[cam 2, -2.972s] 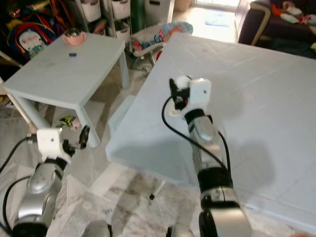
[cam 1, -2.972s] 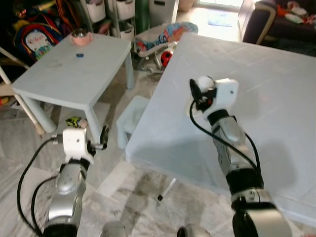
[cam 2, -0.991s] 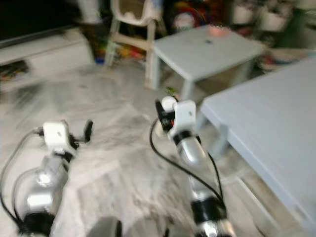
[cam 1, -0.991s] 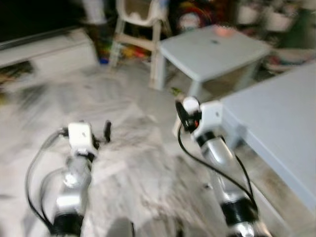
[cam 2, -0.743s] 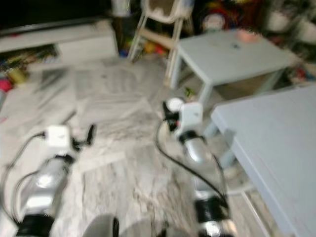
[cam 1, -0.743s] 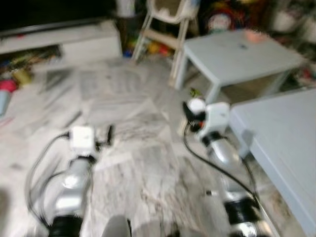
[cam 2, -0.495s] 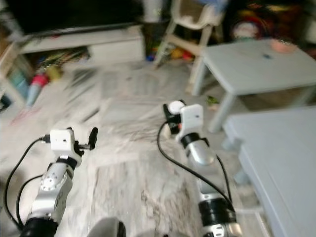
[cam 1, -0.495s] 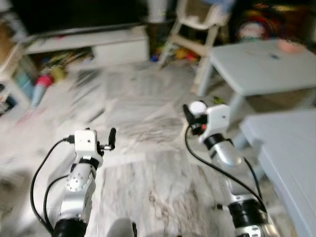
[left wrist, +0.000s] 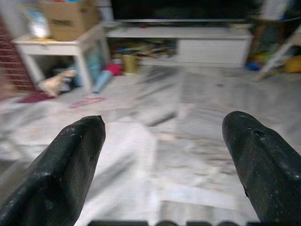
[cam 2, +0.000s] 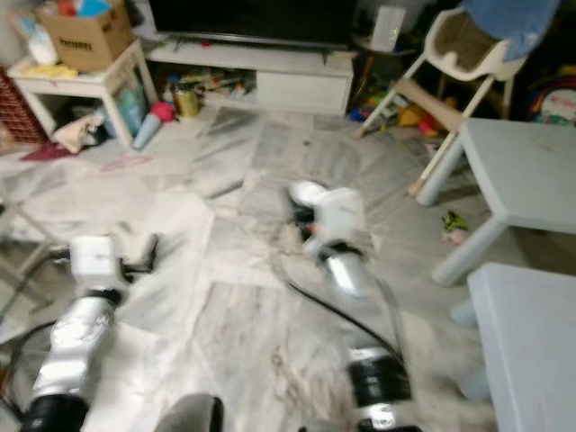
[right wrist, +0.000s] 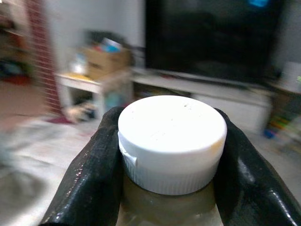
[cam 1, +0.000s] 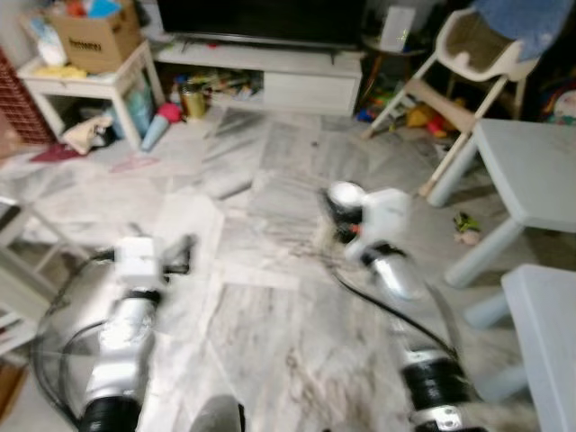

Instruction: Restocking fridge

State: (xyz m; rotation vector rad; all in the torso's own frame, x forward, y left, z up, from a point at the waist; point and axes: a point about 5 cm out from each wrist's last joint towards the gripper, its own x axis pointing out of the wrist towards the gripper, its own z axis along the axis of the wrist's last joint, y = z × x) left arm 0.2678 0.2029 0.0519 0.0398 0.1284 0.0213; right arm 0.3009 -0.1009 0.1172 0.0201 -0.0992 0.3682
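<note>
Over grey marble-patterned floor tiles (cam 1: 270, 333), left gripper (cam 1: 184, 255) and right gripper (cam 1: 337, 209) were recorded, blurred. Left wrist: fingers (left wrist: 70, 160) spread, empty. Right wrist: white-capped translucent plastic bottle (right wrist: 171, 141) pinched between fingers (right wrist: 89, 179); jolts while walking could loosen it.

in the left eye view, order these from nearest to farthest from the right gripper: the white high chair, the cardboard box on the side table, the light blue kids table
1. Light blue kids table, to the right of the right gripper.
2. White high chair, farther back on the right.
3. Cardboard box, far back left on the white side table.
</note>
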